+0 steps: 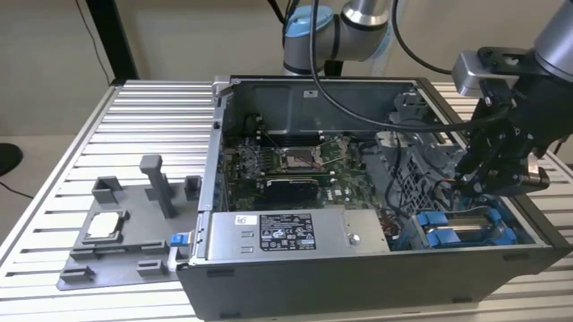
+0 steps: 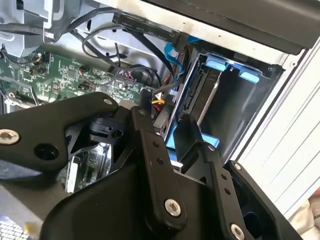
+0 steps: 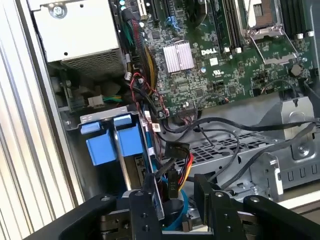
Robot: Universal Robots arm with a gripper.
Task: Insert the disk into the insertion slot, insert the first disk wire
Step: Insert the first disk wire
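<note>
Silver disk [image 2: 204,92] is sitting on edge inside the insertion slot [image 2: 250,109]. I am hovering the gripper [image 2: 167,116] just beside it, fingers [image 2: 150,145] apart with a wire connector [image 3: 174,181] between.

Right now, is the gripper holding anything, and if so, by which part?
It cannot be told. The gripper is at a black wire connector beside the disk, but whether it clamps it does not show.

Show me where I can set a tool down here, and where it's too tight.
Free: the ribbed aluminium table on the exterior view's left of the open grey computer case, between the grey plastic fixture tray and the table's far edge. Crowded: the grey sheet-metal drive cage with blue rails, where black cables and the black end effector hang.
</note>
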